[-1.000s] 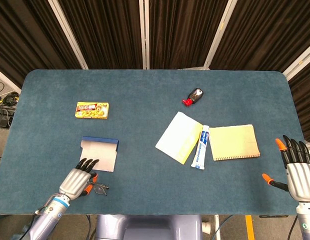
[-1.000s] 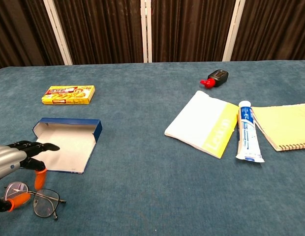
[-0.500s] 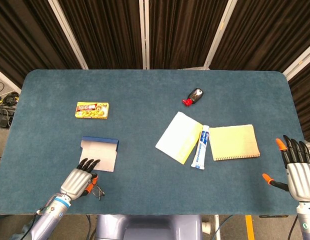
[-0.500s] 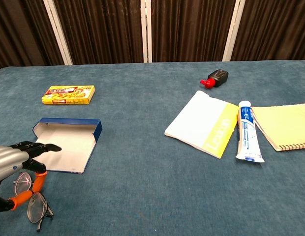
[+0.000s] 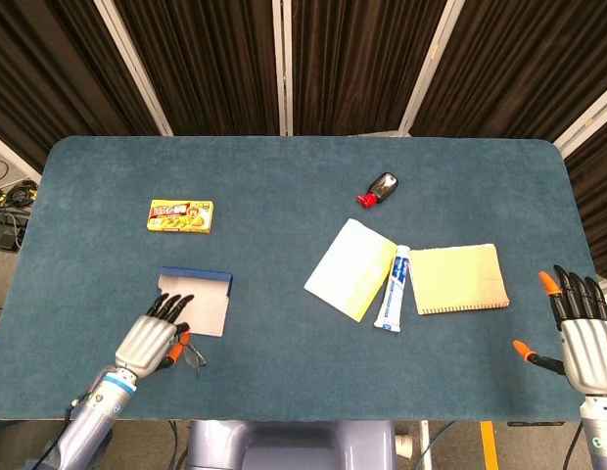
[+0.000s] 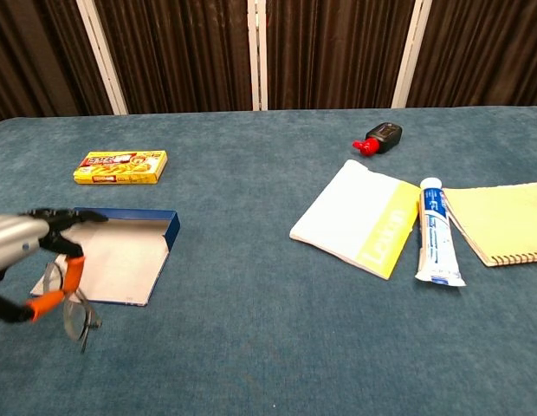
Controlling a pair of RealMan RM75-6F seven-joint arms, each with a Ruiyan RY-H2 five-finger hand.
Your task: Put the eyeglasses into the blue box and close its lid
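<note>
Eyeglasses lifted off the table since a second ago, pinched by the left hand.
They hang just before the open blue box; level lowering inside its walls is advised. The right hand is spread, empty.

Two hands show — the left hand and the right hand. One pair of eyeglasses, one open blue box, one yellow food packet. One white-and-yellow booklet, one toothpaste tube, one yellow spiral notebook — and one small black bottle with a red cap. All sit on one bench.
</note>
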